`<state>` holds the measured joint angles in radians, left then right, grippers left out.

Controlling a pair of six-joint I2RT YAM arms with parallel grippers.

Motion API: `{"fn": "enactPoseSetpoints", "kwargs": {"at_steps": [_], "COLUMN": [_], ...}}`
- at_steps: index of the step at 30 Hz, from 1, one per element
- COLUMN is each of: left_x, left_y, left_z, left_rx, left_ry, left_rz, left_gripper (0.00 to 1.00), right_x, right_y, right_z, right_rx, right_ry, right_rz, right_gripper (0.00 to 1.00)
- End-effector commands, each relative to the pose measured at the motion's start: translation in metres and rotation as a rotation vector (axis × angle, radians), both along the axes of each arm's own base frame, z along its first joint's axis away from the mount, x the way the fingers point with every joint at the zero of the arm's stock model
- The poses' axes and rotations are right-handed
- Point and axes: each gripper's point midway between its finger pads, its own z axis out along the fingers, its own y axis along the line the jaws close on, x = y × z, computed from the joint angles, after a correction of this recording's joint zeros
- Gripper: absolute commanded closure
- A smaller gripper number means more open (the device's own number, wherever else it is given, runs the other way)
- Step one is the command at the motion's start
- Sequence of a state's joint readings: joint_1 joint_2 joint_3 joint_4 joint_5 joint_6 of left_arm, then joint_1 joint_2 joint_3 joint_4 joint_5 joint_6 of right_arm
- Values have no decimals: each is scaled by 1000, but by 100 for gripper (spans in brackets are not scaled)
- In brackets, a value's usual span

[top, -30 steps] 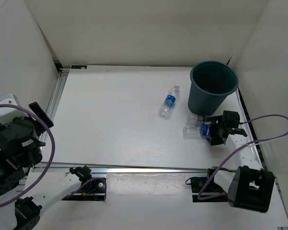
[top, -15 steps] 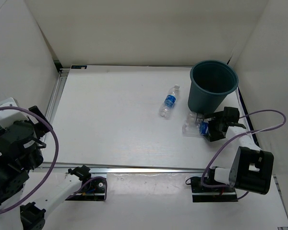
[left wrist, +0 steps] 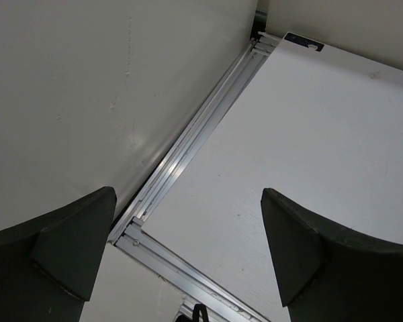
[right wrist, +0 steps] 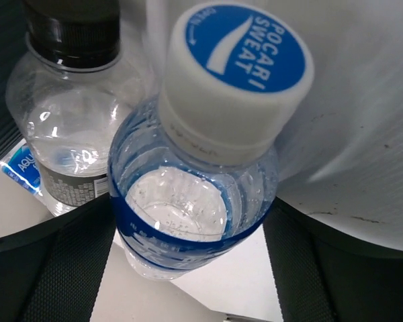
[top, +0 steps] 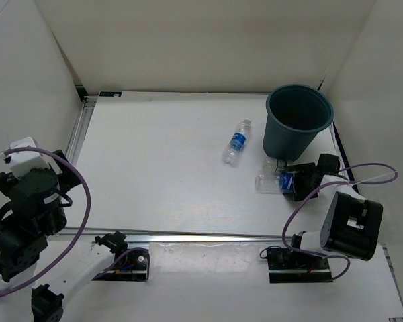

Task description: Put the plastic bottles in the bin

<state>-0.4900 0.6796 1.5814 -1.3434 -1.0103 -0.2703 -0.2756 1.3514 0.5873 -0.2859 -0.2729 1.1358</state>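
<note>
Looking from the near edge, I see the left gripper (left wrist: 188, 235) held up at the table's (top: 154, 168) left side. Its jaws are spread wide with nothing between them. Its wrist camera shows only bare table, a metal rail (left wrist: 188, 157) and the white side wall (left wrist: 87, 80).

On the right, the right gripper (top: 292, 182) is low on the table, reaching into a pair of bottles lying together. In its wrist view, the white-cap bottle (right wrist: 195, 174) fills the gap between the two dark fingers (right wrist: 54, 268). The cap faces the camera and reads Pocari Sweat. The fingers sit on either side of it, right against its shoulders, but I cannot tell whether they are pinching it. The dark-cap bottle (right wrist: 70, 127) lies just beside it on the left, outside the jaws.

Farther out, a lone bottle (top: 236, 142) with a blue label lies on its side on the open table, left of the bin (top: 289, 141). The bin stands upright in the far right corner, just beyond the pair.
</note>
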Motion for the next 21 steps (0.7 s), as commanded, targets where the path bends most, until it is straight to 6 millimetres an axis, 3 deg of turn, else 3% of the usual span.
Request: {"fn": "enactPoseSetpoints", "kwargs": {"at_steps": [1, 7, 10, 13, 15, 18, 19, 21], "left_x": [-6, -6, -5, -5, -2, -2, -2, -2], "left_y": [1, -2, -3, -3, -5, -6, -6, -6], "left_z": [-17, -25, -28, -28, -28, -29, -27, -27], "left_rx": [33, 19, 16, 9, 14, 10, -3, -3], "left_ry": [88, 98, 103, 98, 108, 110, 96, 96], "left_rz": [-9, -32, -29, -27, -27, -35, -32, -32], "left_gripper": [0, 0, 0, 0, 0, 0, 0, 0], "right_x": [-15, -31, -34, -37, -28, -25, -21, -17], "right_y": [2, 5, 11, 20, 25, 47, 55, 60], "right_z": [-11, -15, -4, 13, 45, 89, 117, 152], "right_rx": [13, 60, 58, 87, 80, 48, 41, 56], "right_ry": [36, 48, -14, -92, -187, -277, -355, -433], "right_rz": [41, 67, 108, 168, 212, 307, 329, 317], "right_gripper": [13, 30, 30, 42, 48, 48, 48, 48]}}
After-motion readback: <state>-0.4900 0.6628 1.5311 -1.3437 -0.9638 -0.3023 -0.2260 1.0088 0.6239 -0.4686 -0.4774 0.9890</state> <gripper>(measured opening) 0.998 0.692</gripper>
